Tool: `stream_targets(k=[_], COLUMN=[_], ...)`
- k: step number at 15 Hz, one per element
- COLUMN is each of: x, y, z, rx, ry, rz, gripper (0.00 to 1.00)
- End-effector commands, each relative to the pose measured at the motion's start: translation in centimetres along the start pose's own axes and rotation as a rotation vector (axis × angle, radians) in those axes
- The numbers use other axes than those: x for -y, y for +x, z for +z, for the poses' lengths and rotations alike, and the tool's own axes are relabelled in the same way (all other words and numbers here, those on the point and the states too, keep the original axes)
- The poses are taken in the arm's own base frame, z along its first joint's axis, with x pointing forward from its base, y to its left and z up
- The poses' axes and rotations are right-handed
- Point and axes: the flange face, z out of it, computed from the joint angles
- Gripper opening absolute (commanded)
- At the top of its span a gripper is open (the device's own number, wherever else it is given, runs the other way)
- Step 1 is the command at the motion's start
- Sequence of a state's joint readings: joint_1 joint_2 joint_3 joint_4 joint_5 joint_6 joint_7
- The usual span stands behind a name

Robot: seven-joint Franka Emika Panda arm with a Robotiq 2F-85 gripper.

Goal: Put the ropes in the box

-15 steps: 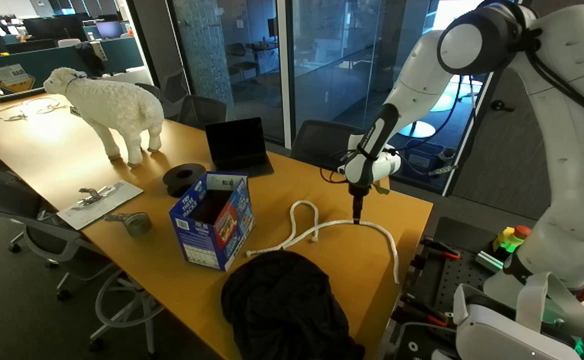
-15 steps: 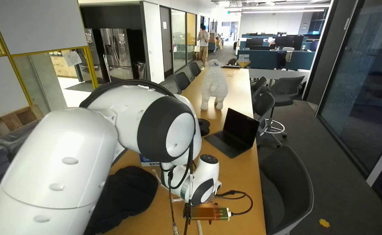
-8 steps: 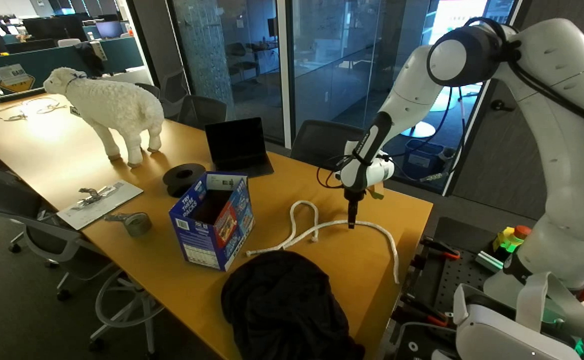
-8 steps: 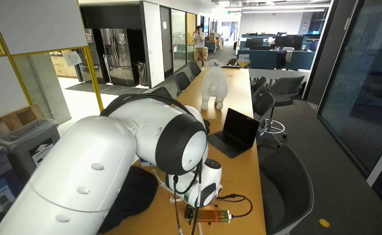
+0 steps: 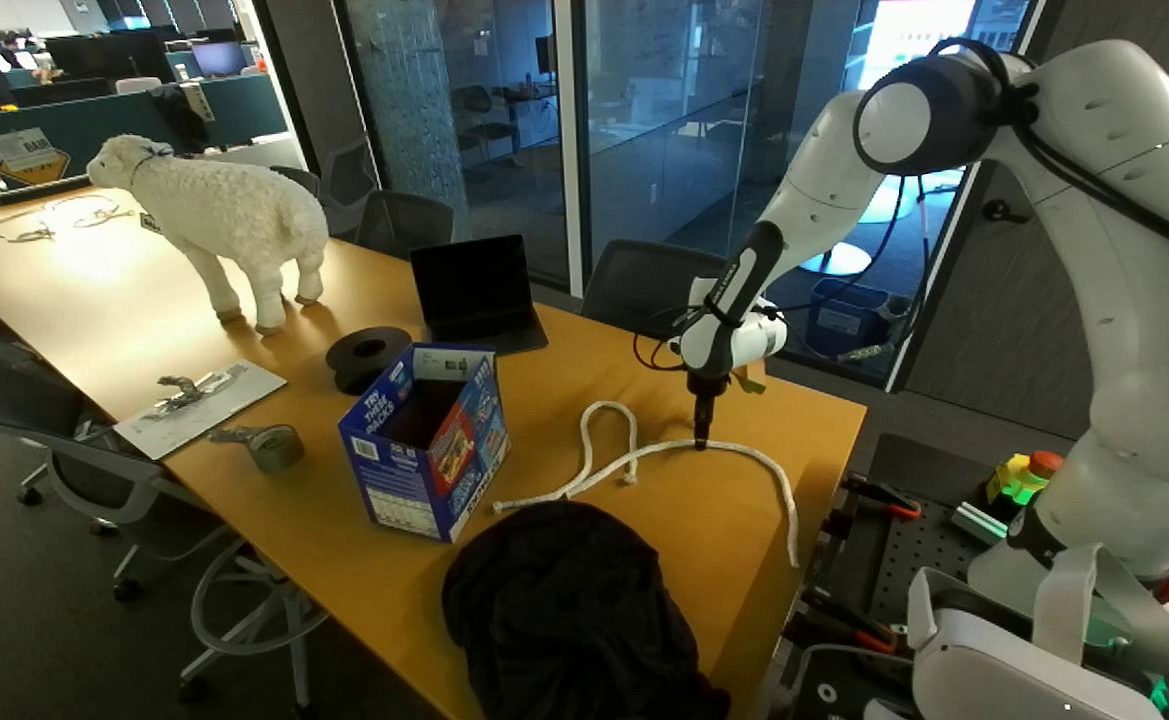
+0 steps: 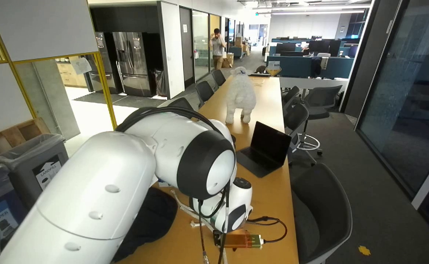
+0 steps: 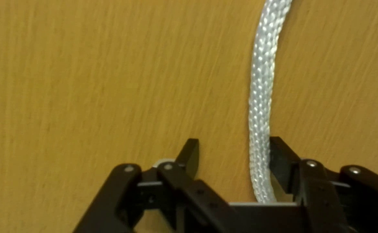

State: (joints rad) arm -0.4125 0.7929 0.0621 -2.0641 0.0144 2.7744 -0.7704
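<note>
straddling the white rope (image 7: 260, 103) in the lower part of the wrist view, the jaws stand well apart, holding nothing; the rope passes between them, seemingly touching the one at lower right. this reads as the grasp step, not yet made. the next move calls for closing on the rope where it lies, then lifting. in an exterior view, it curves and loops over the worktop (image 5: 544, 395) from mid-frame rightward, outside the open-topped box (image 5: 424, 475) left of centre, where it should go.
</note>
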Motion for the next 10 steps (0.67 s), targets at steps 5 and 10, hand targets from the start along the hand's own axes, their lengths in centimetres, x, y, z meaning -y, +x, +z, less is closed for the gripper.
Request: stream_targets(k=[5,10], x=[1.5,3.3], y=[0.3,1.5], z=[0.5,-2.7], rx=[0.024,0.035], ry=[0.032,0.02], rz=[-0.031,-0.03], gripper=[0.11,0.13])
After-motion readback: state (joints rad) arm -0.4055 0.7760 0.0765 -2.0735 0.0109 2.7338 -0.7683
